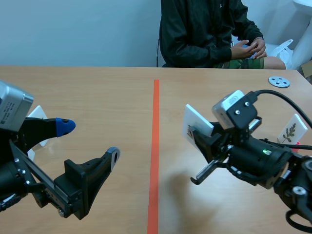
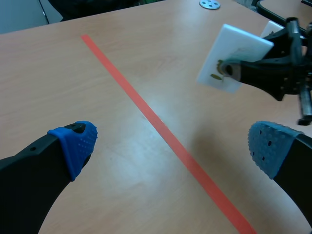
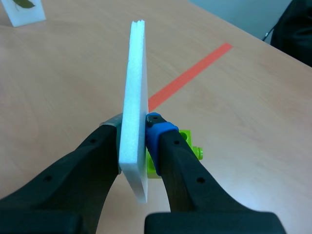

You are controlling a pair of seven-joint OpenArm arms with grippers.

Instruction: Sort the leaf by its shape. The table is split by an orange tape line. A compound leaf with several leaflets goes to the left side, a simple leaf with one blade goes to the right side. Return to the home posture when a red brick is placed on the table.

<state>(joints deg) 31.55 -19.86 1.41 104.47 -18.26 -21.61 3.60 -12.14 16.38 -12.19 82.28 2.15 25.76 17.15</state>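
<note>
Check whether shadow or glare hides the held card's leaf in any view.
Scene view: soft shadow on the table below the right gripper; the card shows little print. Left wrist view: card face evenly lit, no glare, print partly behind a finger. Right wrist view: card edge-on, face unseen.

Your left gripper [image 1: 89, 140] hangs low, fingers wide apart; your right gripper [image 3: 132, 139] pinches the leaf card [image 3: 137, 73] aloft.

Wooden table [image 1: 97, 87], orange tape line [image 1: 156, 146], grey disc [image 1: 279, 81], standing leaf card [image 1: 292, 130], green brick [image 3: 186, 139]
</note>
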